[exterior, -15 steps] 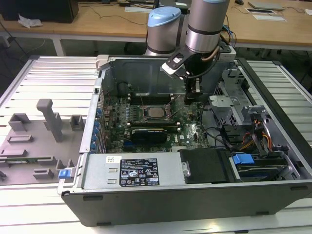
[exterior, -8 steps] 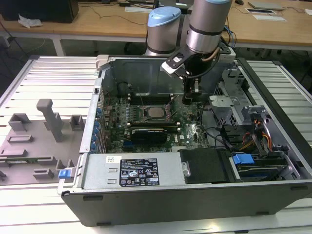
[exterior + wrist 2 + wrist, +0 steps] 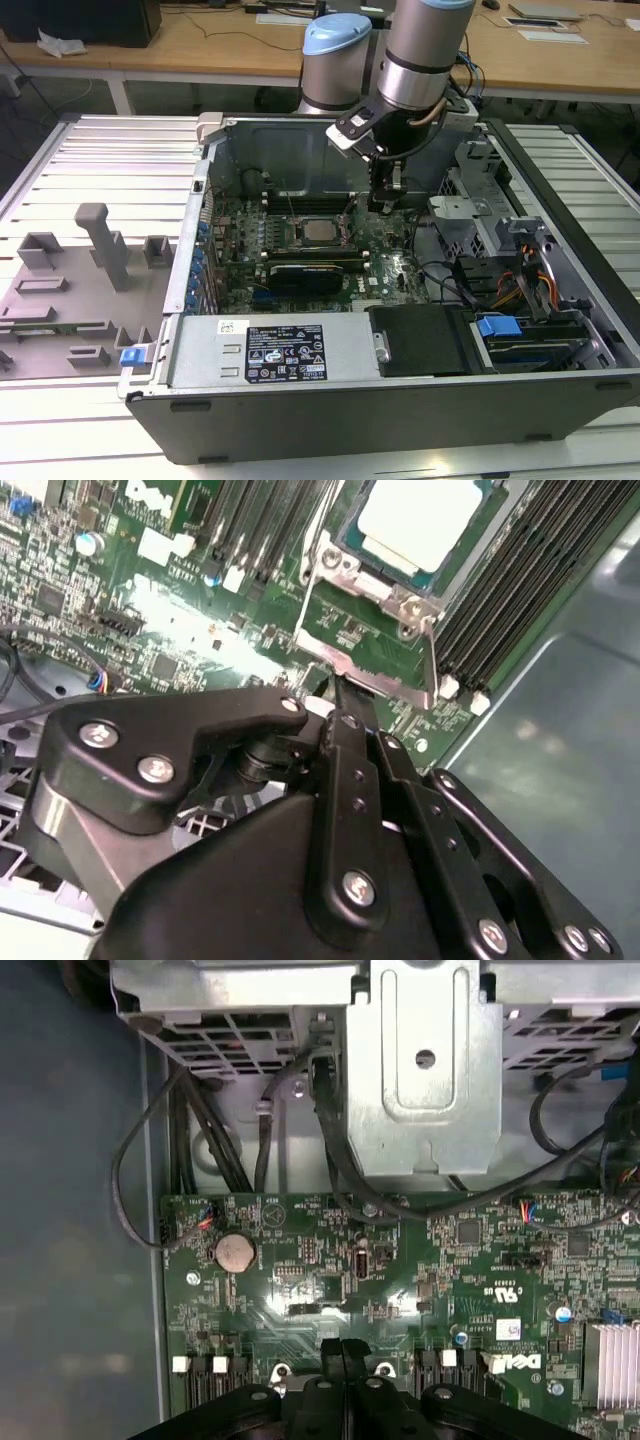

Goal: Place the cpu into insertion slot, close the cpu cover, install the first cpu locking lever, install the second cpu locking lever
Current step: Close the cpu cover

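The cpu (image 3: 420, 518) is seated in the insertion slot (image 3: 398, 568), just ahead of the gripper (image 3: 341, 1352), whose fingers are pressed together. The silver edge of the cpu cover (image 3: 345, 572) lies at the fingertips, with memory slots (image 3: 520, 600) close alongside and open board (image 3: 300, 1280) behind.

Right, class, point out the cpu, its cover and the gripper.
cpu (image 3: 420, 515), second wrist view, middle of its metal top.
cover (image 3: 345, 572), second wrist view, frame edge beside the cpu.
gripper (image 3: 343, 1348), first wrist view, midway between its fingertips.

Black jaws, tips together, over green circuit board (image 3: 480, 1285) with coin battery (image 3: 235, 1251), black cables (image 3: 262, 1155), silver bracket (image 3: 425, 1060)
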Tool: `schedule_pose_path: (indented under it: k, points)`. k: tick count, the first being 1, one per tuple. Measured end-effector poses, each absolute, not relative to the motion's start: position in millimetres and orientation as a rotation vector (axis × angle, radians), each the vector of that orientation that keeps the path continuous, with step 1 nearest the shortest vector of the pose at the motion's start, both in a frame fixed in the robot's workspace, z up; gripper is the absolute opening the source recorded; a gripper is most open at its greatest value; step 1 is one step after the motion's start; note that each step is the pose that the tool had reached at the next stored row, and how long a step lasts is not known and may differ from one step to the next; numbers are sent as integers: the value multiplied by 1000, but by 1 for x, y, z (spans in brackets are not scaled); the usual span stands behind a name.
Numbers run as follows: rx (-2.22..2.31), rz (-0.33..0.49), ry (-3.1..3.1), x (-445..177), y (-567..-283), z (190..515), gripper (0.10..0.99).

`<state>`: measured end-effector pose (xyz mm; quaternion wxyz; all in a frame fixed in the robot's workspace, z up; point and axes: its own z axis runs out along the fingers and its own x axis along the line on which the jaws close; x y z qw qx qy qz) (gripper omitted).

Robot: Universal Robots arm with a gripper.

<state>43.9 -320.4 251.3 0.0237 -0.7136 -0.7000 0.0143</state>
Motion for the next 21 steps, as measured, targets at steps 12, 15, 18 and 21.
schedule_pose_path:
  k: [12, 15, 18, 21]
  points:
    - [-2218, 23, -2176, 15, -320, 251, 106]
    - [-2218, 22, -2177, 14, -320, 251, 106]
    - [-2219, 22, -2177, 14, -320, 251, 106]
    - [-2225, 8, -2183, 10, -320, 251, 106]
